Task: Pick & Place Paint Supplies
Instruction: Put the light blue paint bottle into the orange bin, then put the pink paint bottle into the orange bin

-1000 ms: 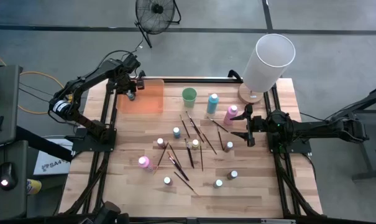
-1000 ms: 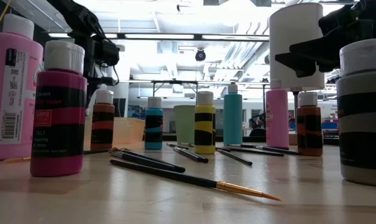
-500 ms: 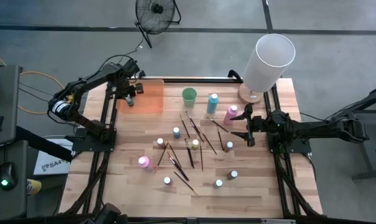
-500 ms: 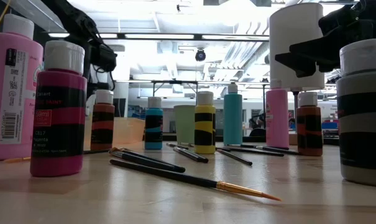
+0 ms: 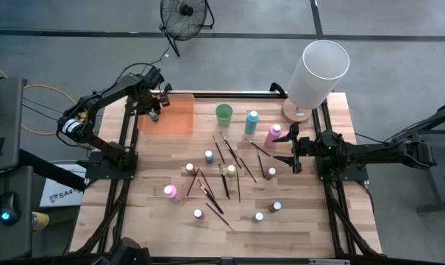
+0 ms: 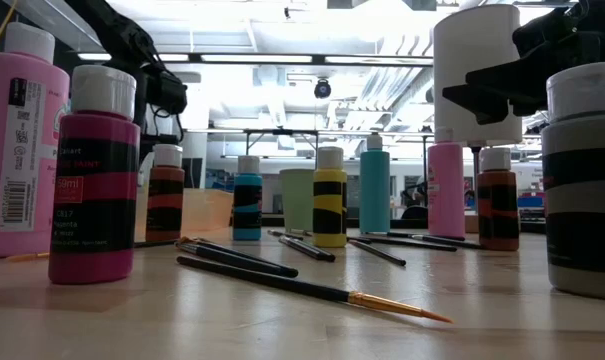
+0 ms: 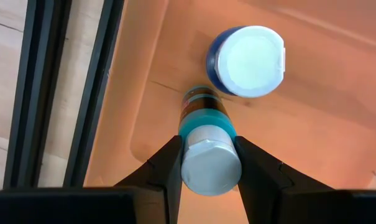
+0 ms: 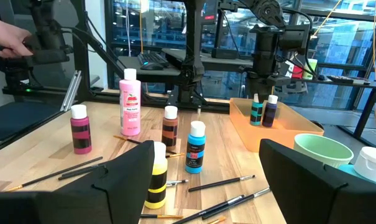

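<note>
High view: left gripper (image 5: 154, 112) over the orange tray (image 5: 179, 118); right gripper (image 5: 291, 152) beside the pink bottle (image 5: 273, 135), brushes (image 5: 233, 165) scattered mid-table. Left wrist view: fingers (image 7: 169, 168) clamp a teal bottle (image 7: 207, 149) standing in the tray (beside a blue one (image 7: 247, 54)). Right wrist view: fingers (image 8: 312, 177) spread wide, empty.

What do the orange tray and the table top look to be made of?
Orange tray: probably plastic, smooth and slightly translucent, with moulded rounded corners and a soft sheen. Table top: wood, seemingly butcher-block, with pale jointed strips, visible grain and a low-gloss finish.
</note>
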`<state>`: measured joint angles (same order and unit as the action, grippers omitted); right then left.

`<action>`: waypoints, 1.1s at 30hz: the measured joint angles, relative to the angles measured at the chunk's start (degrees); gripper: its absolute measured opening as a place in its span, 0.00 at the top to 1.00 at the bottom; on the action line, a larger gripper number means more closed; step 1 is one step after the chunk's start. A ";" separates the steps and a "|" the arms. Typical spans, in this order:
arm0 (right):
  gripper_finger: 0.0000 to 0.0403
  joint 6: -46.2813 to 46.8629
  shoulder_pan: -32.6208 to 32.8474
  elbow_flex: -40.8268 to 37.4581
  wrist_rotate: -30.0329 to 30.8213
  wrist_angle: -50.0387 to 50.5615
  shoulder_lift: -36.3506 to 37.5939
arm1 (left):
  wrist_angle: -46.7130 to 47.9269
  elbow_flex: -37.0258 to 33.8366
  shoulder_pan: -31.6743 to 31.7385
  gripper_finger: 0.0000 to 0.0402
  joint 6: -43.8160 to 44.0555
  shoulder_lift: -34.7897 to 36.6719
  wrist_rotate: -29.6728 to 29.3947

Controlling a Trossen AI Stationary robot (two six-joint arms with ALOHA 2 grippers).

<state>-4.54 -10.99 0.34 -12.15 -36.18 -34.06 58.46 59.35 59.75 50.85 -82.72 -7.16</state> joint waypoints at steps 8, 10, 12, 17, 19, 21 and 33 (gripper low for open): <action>0.29 -0.02 0.01 0.00 -0.01 0.00 -0.02 | 0.50 -0.02 0.02 0.52 0.00 -0.15 -0.72; 0.29 -0.01 0.00 0.00 0.01 0.00 -0.02 | 0.49 -0.02 0.00 0.49 -0.05 -0.15 -0.68; 0.29 0.00 0.01 0.00 0.01 0.02 0.00 | 0.51 -0.02 0.00 0.46 -0.11 -0.15 -0.66; 0.29 -0.01 -0.01 0.00 -0.01 0.01 -0.01 | 0.48 -0.09 0.00 0.44 -1.06 1.42 -0.76; 0.29 -0.01 0.01 0.00 -0.01 0.00 0.00 | 0.31 -0.09 -0.13 0.44 -1.05 2.31 -0.92; 0.29 0.00 0.01 0.00 0.01 0.00 -0.02 | -0.02 -0.09 -0.13 0.44 -1.07 3.23 -0.99; 0.29 0.00 0.01 0.00 -0.01 0.00 -0.02 | -1.99 -0.07 -3.90 0.44 -11.59 11.19 9.23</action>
<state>-4.54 -10.99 0.34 -12.16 -36.18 -34.08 56.47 59.29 55.85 39.26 -71.53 2.07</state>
